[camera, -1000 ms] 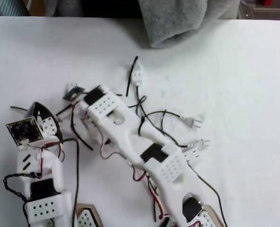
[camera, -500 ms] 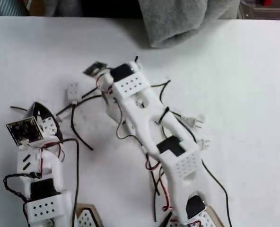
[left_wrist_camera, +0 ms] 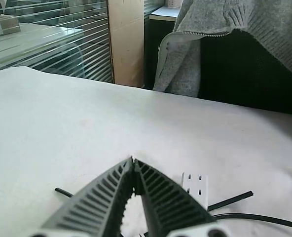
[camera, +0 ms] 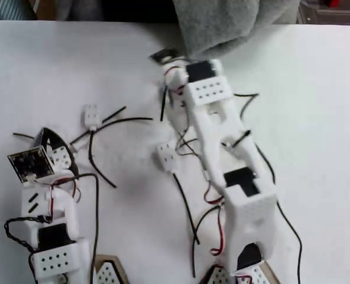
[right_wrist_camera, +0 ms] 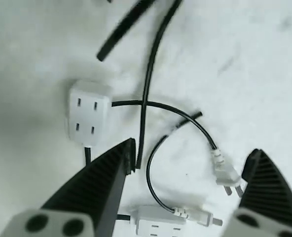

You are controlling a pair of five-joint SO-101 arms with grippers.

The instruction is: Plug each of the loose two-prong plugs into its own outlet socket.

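Observation:
My right gripper (right_wrist_camera: 193, 148) hangs open over the cords, nothing between its fingers. Under it lie a white outlet socket (right_wrist_camera: 88, 112), a loose two-prong plug (right_wrist_camera: 225, 170), and a second plug (right_wrist_camera: 195, 216) resting beside another socket (right_wrist_camera: 153, 228). In the high view my right arm (camera: 213, 118) stretches toward the table's far middle. Two white sockets (camera: 92, 115) (camera: 166, 155) lie out to its left. My left gripper (left_wrist_camera: 133, 162) is shut and empty at the near left (camera: 52, 141), with a socket (left_wrist_camera: 194, 183) just ahead of it.
Black cords (camera: 184, 201) trail across the white table (camera: 317, 118). A grey garment (camera: 222, 23) lies over the far edge. The right half of the table has free room.
My right arm has swung from the left-centre toward the far middle, uncovering the left socket and covering the plugs. The left arm has stayed still.

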